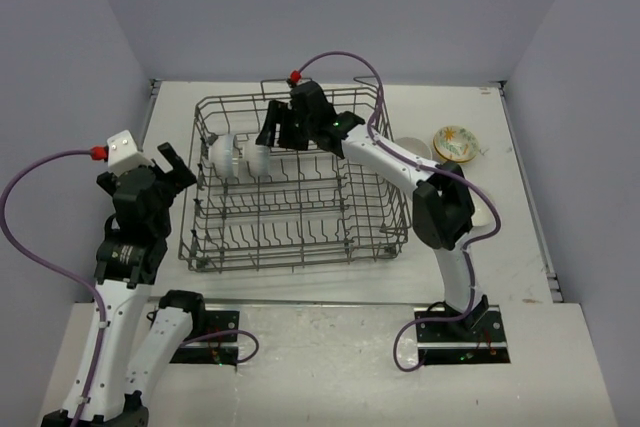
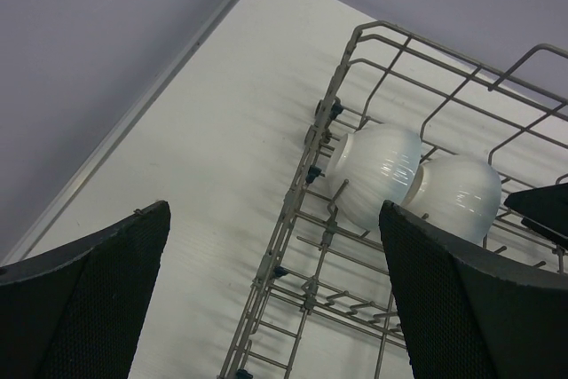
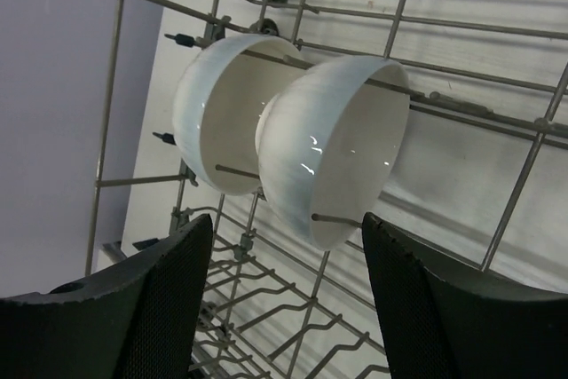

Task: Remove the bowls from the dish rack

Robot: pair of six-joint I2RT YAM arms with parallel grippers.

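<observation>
The grey wire dish rack (image 1: 300, 252) stands mid-table. Two plain white bowls (image 1: 225, 155) (image 1: 258, 159) stand on edge among the tines at its far left. My right gripper (image 1: 278, 132) hangs open inside the rack, just right of the bowls; in the right wrist view its open jaws (image 3: 288, 299) sit below the nearer bowl (image 3: 333, 148), with the other bowl (image 3: 213, 122) behind it, touching neither. My left gripper (image 1: 177, 167) is open and empty outside the rack's left wall. The left wrist view shows both bowls (image 2: 377, 170) (image 2: 461, 197) through the rack (image 2: 302, 219).
A yellow-floral bowl (image 1: 456, 141) sits on the table right of the rack, with white bowls (image 1: 485, 212) near it beside the right arm. Grey walls close in the table on the left, back and right.
</observation>
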